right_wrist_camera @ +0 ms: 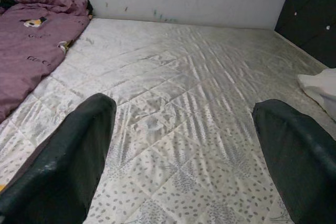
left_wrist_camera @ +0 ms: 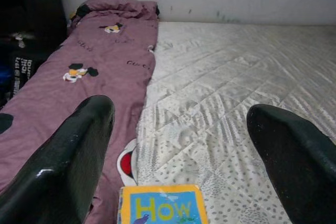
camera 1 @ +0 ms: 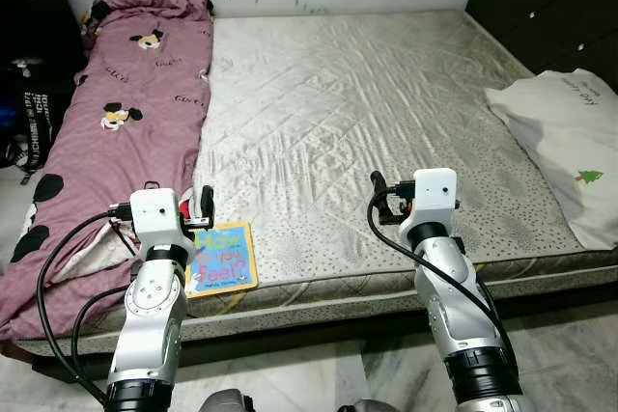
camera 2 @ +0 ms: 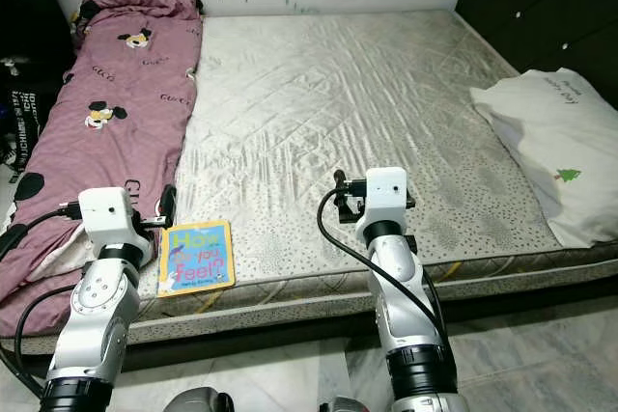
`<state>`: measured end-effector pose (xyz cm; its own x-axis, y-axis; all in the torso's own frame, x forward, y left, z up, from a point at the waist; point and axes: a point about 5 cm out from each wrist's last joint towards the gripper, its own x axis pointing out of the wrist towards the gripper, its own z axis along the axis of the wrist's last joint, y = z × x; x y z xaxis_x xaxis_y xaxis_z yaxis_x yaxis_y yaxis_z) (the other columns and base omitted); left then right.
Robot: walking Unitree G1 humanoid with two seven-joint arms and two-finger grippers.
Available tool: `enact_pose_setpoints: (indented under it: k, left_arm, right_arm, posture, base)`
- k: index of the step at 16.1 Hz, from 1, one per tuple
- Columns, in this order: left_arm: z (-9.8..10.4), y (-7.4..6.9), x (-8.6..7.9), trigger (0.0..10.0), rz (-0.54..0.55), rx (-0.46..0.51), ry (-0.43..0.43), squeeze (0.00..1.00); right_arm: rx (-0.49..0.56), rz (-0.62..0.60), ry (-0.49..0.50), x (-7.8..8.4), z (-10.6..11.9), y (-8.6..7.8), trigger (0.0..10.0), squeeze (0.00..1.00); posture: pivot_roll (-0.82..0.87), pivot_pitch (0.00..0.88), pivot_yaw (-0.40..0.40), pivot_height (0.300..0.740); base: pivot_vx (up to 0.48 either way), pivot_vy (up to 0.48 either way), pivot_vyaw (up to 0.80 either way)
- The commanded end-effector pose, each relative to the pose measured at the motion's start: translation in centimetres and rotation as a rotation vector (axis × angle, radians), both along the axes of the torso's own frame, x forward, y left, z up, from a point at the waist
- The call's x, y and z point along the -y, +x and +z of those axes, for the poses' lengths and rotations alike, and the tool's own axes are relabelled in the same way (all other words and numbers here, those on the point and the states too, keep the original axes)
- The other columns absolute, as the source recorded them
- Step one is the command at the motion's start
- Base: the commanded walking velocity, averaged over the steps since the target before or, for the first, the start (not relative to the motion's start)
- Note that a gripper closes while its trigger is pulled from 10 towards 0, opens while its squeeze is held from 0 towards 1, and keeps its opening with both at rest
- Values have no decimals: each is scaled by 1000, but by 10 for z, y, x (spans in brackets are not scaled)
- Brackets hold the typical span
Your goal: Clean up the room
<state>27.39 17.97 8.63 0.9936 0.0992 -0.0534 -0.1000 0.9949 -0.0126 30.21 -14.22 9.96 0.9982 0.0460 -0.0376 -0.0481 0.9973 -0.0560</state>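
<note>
Book [camera 1: 222, 259] titled "How do you feel?" lies flat at the mattress [camera 1: 367, 103] edge, long axis toward the wall; left gripper [left_wrist_camera: 184, 145] and right gripper [right_wrist_camera: 184, 145] spread wide, empty.

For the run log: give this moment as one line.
left gripper: open, short of book | right gripper: open, over mattress | book: at mattress edge, beside blanket

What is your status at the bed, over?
Left gripper open, jaws wide, hovering just short of the picture book at the mattress edge. Right gripper open over bare mattress. Purple blanket beside book; nothing blocking it.
</note>
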Motion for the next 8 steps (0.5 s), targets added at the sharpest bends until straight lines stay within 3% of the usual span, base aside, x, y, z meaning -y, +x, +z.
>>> enact_pose_setpoints:
  k: [1,8]
  left_arm:
    - [4,3,1,10000,-16,16,6,0]
    - [4,4,3,10000,-29,18,3,0]
  right_arm:
    - [4,-13,2,2,1,2,10000,0]
    - [4,-14,10,-2,1,5,10000,0]
  posture:
    - [27,0,-22,740]
    - [18,0,-15,740]
  base:
    - [274,0,0]
    - [306,0,0]
